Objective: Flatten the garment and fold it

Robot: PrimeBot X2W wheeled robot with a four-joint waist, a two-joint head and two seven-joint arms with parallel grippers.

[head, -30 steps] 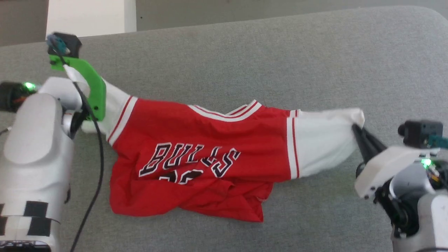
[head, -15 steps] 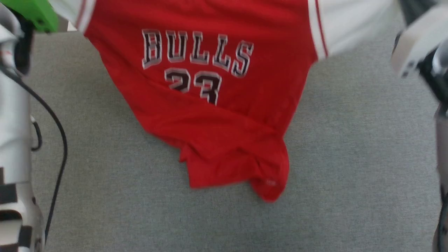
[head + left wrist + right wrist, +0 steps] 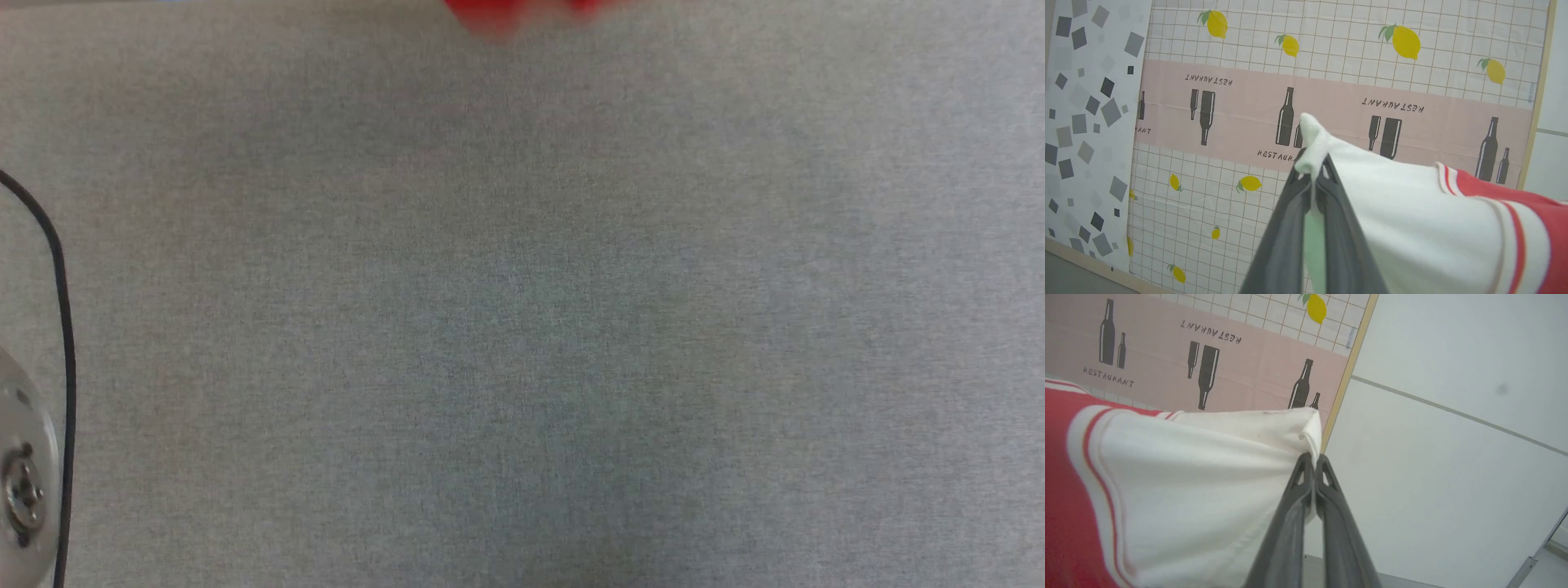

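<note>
Red shirt (image 3: 1188, 486) hangs stretched between left jaws and right jaws, each pinching a white sleeve, probably to flatten it.

**Room ahead, blocked on the inner side**

Ahead of the left gripper (image 3: 1314, 173) the way is open up to a printed backdrop (image 3: 1331, 61); the garment (image 3: 1412, 220) blocks its right. The right gripper (image 3: 1314, 457) has free space ahead and rightward before a white wall (image 3: 1453, 477), garment on its left. The grey surface (image 3: 522, 327) lies bare beside a black cable (image 3: 64, 327).
</note>
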